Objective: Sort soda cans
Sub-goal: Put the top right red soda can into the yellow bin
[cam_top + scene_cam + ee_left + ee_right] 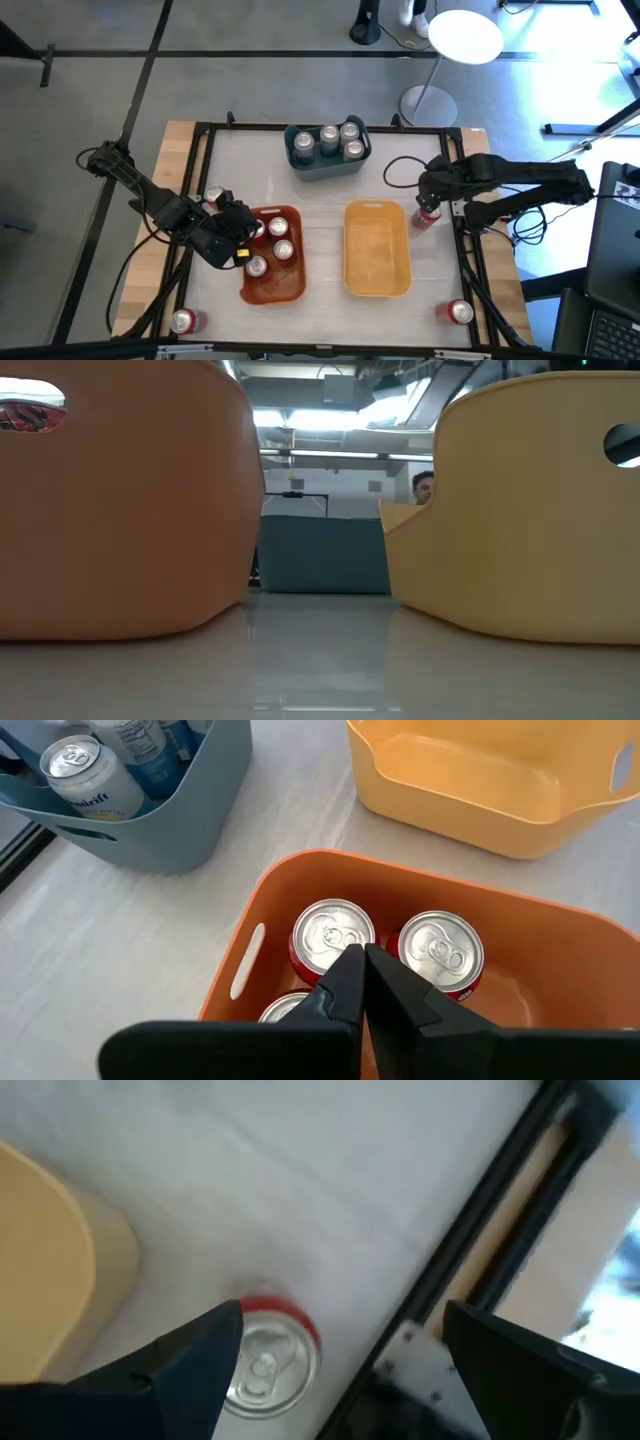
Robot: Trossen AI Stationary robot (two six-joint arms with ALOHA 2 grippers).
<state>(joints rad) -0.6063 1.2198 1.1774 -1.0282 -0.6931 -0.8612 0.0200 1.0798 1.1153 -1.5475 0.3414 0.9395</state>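
Four red soda cans with silver tops stand in the orange bin [272, 290]; two of them [333, 935] [441, 952] show fully in the left wrist view. My left gripper [243, 232] [362, 960] hovers shut over the bin's left end, above those cans. Several silver-grey cans [328, 140] stand in the blue bin [300, 163]. My right gripper [430, 203] [340, 1320] is open over a red can [428, 214] [268, 1362] that stands on the table right of the yellow bin [377, 285]. That can sits close to one finger [210, 1342]. My right gripper comes down from above over the red can's top rim [285, 1315]. One finger overlaps the can's edge in the wrist view, and I cannot tell whether it touches. The can stands upright on the table.
Loose red cans stand at the table's left side [212, 197], near-left corner [183, 321] and near-right corner [460, 312]. The yellow bin holds nothing. A black frame rail [500, 1210] runs close beside the right gripper. A person's head [423, 485] shows beyond the table.
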